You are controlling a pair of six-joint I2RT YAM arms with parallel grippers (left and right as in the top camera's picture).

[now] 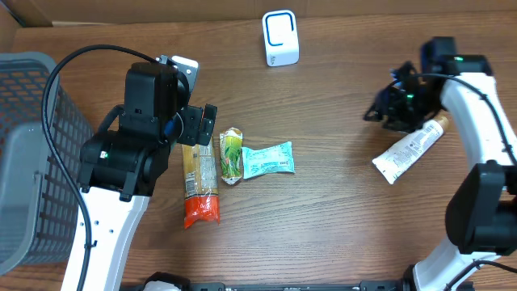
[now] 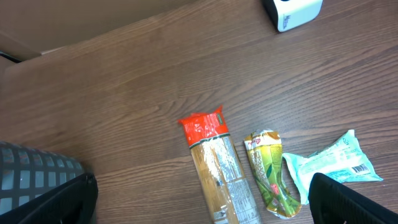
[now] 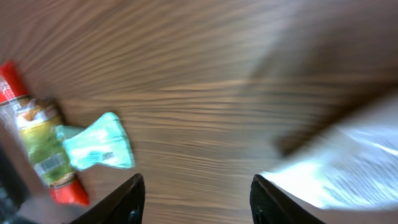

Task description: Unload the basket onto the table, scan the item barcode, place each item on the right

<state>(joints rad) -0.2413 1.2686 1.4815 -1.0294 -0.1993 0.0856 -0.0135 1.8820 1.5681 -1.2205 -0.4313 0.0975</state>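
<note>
A white barcode scanner (image 1: 280, 38) stands at the table's far edge, and its corner also shows in the left wrist view (image 2: 292, 12). A white tube (image 1: 409, 148) lies flat at the right, blurred in the right wrist view (image 3: 348, 168). My right gripper (image 1: 386, 109) hovers just up-left of the tube, open (image 3: 196, 199), with only bare wood between its fingers (image 3: 127, 199). My left gripper (image 1: 202, 125) is wide open (image 2: 202, 205) above a long pasta pack (image 2: 217, 168) with a red end. Beside the pack lie a green packet (image 2: 268, 171) and a teal packet (image 2: 333, 163) showing a barcode.
A grey mesh basket (image 1: 32, 162) fills the left edge of the table. Cardboard walls run along the back. The three packets sit together near the middle (image 1: 231, 155). Bare wood lies between them and the tube.
</note>
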